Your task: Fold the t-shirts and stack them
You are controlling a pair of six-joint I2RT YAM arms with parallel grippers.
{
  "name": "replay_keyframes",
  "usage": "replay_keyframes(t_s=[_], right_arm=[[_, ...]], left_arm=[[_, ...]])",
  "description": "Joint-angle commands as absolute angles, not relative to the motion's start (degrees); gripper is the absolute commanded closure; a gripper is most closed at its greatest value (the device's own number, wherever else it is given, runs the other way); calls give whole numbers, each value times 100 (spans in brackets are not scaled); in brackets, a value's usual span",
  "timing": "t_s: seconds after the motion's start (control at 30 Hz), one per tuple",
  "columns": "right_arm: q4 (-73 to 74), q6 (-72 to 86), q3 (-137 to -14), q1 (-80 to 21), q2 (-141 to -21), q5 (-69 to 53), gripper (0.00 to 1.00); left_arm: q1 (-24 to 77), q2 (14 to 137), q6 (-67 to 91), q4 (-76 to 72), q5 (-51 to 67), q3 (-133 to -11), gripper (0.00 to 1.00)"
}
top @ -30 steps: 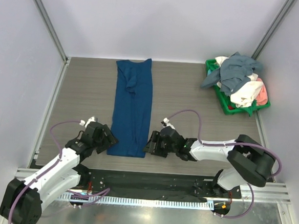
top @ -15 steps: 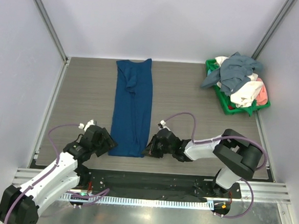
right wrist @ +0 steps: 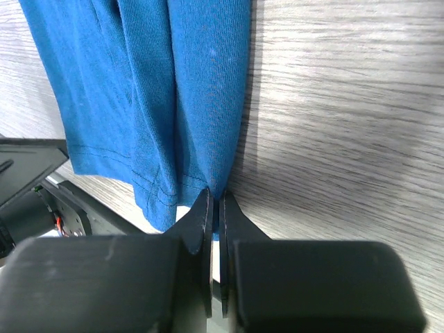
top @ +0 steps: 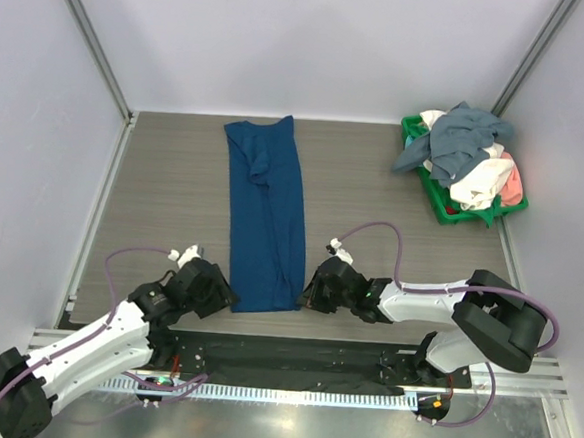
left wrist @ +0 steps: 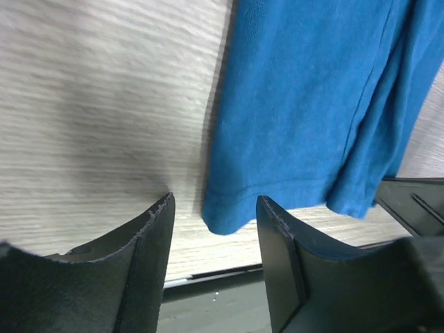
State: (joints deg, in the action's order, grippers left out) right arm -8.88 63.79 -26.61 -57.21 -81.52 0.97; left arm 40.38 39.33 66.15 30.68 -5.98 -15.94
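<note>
Down at the near edge, the left gripper sat low on the table with its fingers spread wide. In the left wrist view the near-left hem corner of the blue t-shirt hung right in the gap between them. It lay closer to the right-hand finger, and neither finger was clearly touching the cloth.

Across the hem, the right gripper was at the shirt's near-right corner. The right wrist view showed its fingers pressed almost together. Only a thin slit was left, and the folded edge of the blue t-shirt ran straight down into it, pinched there.

Between the two grippers the hem lay flat on the wood grain, its stitched seam showing. From there the blue t-shirt stretched away as a long narrow strip, folded lengthwise. It leaned slightly left as it went and reached almost to the far wall, with a rumpled fold near the far end.

Out in the far-right corner, well apart from both arms, stood the green basket. Heaped in it were a grey-blue t-shirt draped on top, a white t-shirt beneath, and a salmon-pink t-shirt peeking out at the right side.
</note>
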Motion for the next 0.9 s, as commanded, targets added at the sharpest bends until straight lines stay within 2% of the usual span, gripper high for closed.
replay_keyframes(t_s=[0.0, 0.3, 0.4, 0.43, 0.53, 0.87], right_arm=[[-167, 6126, -2479, -5748, -8191, 448, 99], [-360, 6074, -2443, -5757, -8341, 352, 99], [-369, 6056, -2400, -5748, -8288, 360, 99], [-352, 6038, -2382, -5748, -8271, 369, 99], [-211, 6021, -2312, -5748, -8105, 413, 99], [676, 6266, -2022, -6099, -7024, 554, 99]], left_arm=[[4253, 3850, 7031, 3490, -571, -1275, 49], [4623, 3990, 7295, 3087, -712, -1090, 55], [4649, 4288, 7295, 2726, -738, -1055, 76], [4658, 4350, 7295, 2716, -773, -1124, 88], [4728, 4439, 7268, 2742, -879, -1317, 100], [5939, 4263, 7918, 3322, -1378, -1915, 100]])
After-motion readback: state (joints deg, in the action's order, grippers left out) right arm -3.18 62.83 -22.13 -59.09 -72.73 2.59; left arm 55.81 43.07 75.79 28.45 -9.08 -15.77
